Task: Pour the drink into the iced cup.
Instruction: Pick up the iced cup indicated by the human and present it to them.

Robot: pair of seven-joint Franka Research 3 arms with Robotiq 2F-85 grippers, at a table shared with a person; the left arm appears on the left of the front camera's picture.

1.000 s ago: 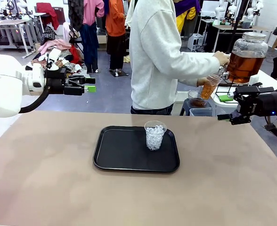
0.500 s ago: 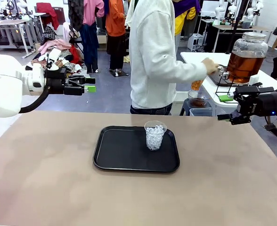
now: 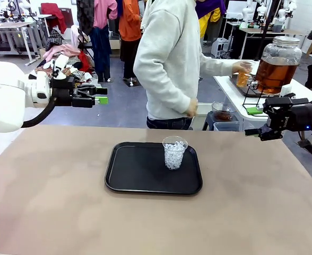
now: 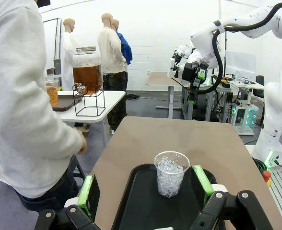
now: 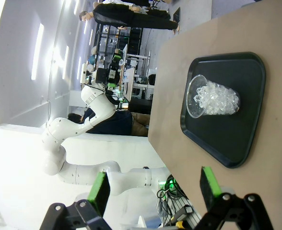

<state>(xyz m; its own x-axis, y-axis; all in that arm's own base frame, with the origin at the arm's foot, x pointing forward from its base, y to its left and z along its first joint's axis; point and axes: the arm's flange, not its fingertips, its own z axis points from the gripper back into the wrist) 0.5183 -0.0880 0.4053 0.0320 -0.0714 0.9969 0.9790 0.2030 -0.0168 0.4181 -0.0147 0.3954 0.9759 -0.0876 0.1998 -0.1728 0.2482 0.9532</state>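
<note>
The drink (image 3: pixel 243 79) was in the person's hand (image 3: pixel 240 66) by the jar (image 3: pixel 277 69), well apart from the iced cup (image 3: pixel 174 153) on the tray (image 3: pixel 135 170). The left pincer (image 3: pixel 102 94) and right pincer (image 3: pixel 253 122) hung spread and empty. Next it likely needed carrying over and tipping.

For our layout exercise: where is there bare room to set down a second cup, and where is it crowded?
The tray is bare left of the iced cup. The table lies bare around the tray on every side. Crowded: the tray's far right part, by the cup.
</note>
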